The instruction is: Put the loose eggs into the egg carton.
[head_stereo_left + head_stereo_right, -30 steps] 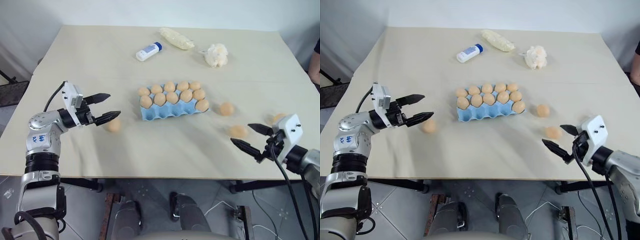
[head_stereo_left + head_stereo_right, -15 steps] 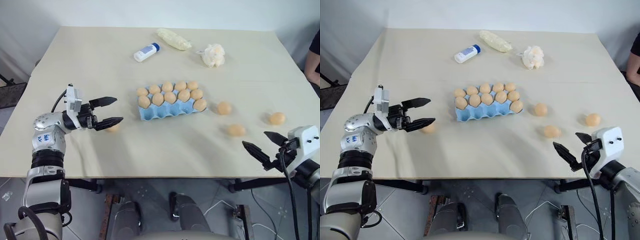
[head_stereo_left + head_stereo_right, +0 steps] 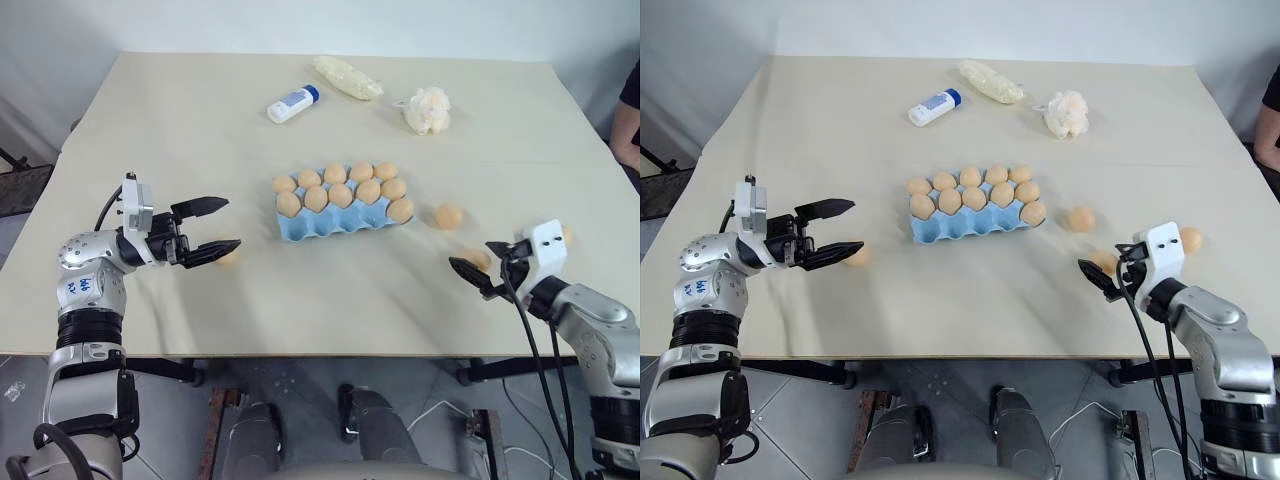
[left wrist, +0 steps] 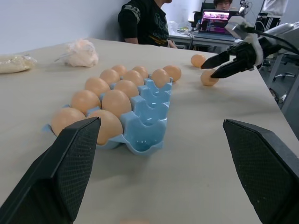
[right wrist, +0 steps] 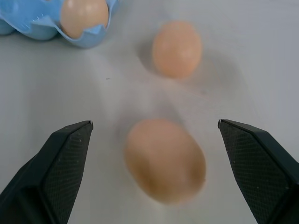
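Right tool (image 3: 478, 266) was low over the near right of the bench (image 3: 330, 300), fingers spread wide, empty, with a loose egg (image 5: 164, 158) lying between them but not yet touched. Left tool (image 3: 212, 225) hovered at the near left, also spread wide and empty, another egg (image 3: 855, 256) just beside its lower finger. Eggs looked light, smooth, rigid but brittle; likely to roll or squirt out if pinched off-centre, so best taken across the widest middle with a soft squeeze. Further back, a third egg (image 3: 448, 215) lay just right of the carton (image 3: 330, 224), a fourth (image 3: 1189, 239) near the right edge. The carton sat mid-bench, two far rows filled, near row of cups empty but for one egg at its right end. Bottle (image 3: 293, 103) and puff ball (image 3: 428, 110) at the far side.
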